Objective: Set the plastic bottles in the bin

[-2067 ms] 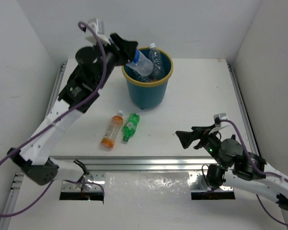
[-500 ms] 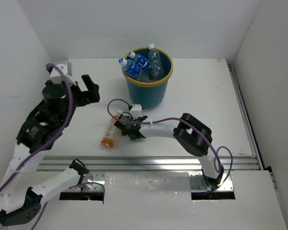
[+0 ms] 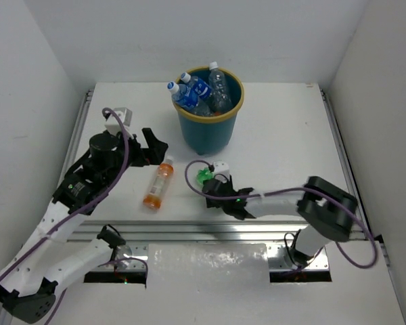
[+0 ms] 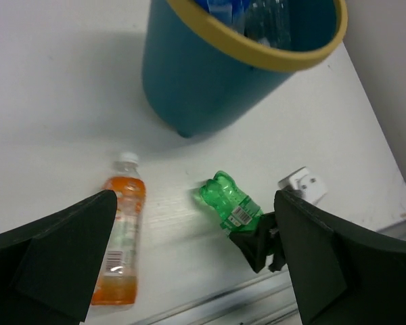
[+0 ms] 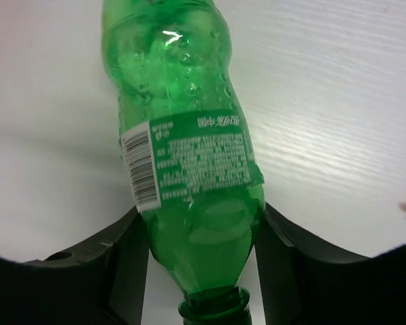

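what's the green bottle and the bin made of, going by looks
The green bottle looks like thin translucent plastic, glossy: light passes through, bright highlights, printed wrap label. The bin seems opaque teal plastic, smooth with a soft sheen, yellow rim.

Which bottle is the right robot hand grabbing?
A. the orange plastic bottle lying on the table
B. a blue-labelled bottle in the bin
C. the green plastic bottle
C: the clear green plastic bottle sits pinched in the right gripper, while the orange plastic bottle lies alone on the white table.
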`<state>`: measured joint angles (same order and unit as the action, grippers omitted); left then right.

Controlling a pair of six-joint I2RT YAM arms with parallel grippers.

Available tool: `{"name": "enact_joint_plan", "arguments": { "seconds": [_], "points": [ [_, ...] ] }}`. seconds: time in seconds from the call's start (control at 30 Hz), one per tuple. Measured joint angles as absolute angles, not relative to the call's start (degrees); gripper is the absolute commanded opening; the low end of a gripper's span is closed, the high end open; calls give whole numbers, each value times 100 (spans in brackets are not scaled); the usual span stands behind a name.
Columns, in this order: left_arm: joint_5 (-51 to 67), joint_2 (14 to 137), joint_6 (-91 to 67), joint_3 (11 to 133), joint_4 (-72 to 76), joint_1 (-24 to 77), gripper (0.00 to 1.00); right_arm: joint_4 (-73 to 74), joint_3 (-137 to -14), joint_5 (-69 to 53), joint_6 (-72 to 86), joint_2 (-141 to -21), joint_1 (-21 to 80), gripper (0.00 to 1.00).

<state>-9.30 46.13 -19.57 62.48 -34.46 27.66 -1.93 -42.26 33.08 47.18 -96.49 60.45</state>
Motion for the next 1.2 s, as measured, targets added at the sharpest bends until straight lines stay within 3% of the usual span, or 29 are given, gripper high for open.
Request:
{"name": "enact_joint_plan", "arguments": {
  "seconds": [0.23, 0.37, 0.77, 0.93, 1.0, 1.07, 1.1, 1.2],
  "points": [
    [545, 4521, -2775, 4517, -1981, 2766, 100, -1297, -2475, 2255, 3361, -6792, 6007, 15],
    [1459, 4790, -3312, 3730, -821, 2768, 100, -1415, -2178, 2003, 3024, -5566, 5981, 6],
    [2825, 5365, -4366, 3074, 1608, 2989, 100, -1463, -1636, 1306, 2626, -3887, 5933, 7],
    [2871, 5981, -4399, 3234, 1861, 3640, 99, -1632, -1647, 856, 2565, -3990, 5933, 8],
    [2923, 6198, -4427, 3282, 1964, 3791, 91, -1678, -1651, 711, 2565, -4104, 5933, 9],
    [3033, 6300, -4495, 3282, 2123, 3854, 55, -1721, -1671, 600, 2565, -4226, 5933, 9],
    [3072, 6318, -4552, 3293, 2191, 3861, 25, -1750, -1673, 576, 2565, -4263, 5933, 9],
    [3124, 6318, -4521, 3402, 2200, 3854, 2, -1844, -1684, 609, 2569, -4222, 5933, 9]
  ]
}}
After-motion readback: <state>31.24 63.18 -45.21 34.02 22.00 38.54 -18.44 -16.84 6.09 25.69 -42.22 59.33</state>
